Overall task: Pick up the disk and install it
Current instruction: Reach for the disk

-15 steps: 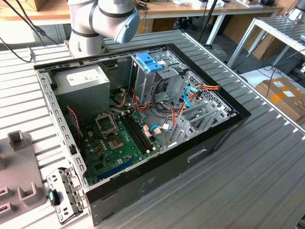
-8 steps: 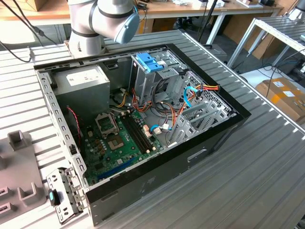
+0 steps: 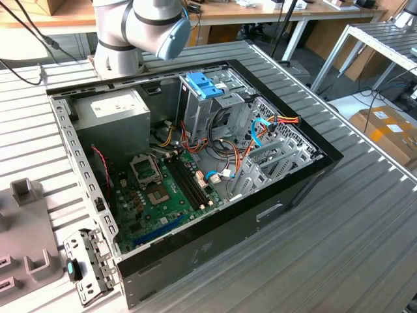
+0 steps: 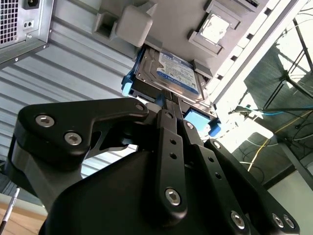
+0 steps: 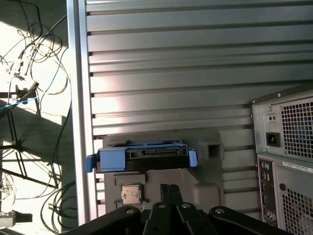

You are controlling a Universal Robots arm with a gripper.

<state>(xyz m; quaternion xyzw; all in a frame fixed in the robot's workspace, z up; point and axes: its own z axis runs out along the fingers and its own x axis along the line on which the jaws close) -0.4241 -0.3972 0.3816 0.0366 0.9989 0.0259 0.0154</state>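
The disk [image 4: 171,73], a dark drive with a white-and-blue label in a light-blue carrier frame, rests in a grey holder [image 4: 161,29] on the slatted table. In the first wrist view the disk [image 5: 142,154] shows its connector edge, with the holder [image 5: 210,152] beneath it. My gripper [image 4: 175,102] reaches toward the disk's near edge. Its black fingers lie close together with nothing between them. In the first wrist view the gripper [image 5: 169,187] ends just short of the disk, over the holder.
The open computer case [image 3: 195,261] sits mid-table, with a grey drive cage and its blue latch [image 3: 205,85] inside. The case's rear panel [image 5: 288,147] stands beside the holder. A processor chip [image 5: 131,193] lies in the holder. The table edge [image 5: 76,98] and floor cables [image 5: 34,73] are nearby.
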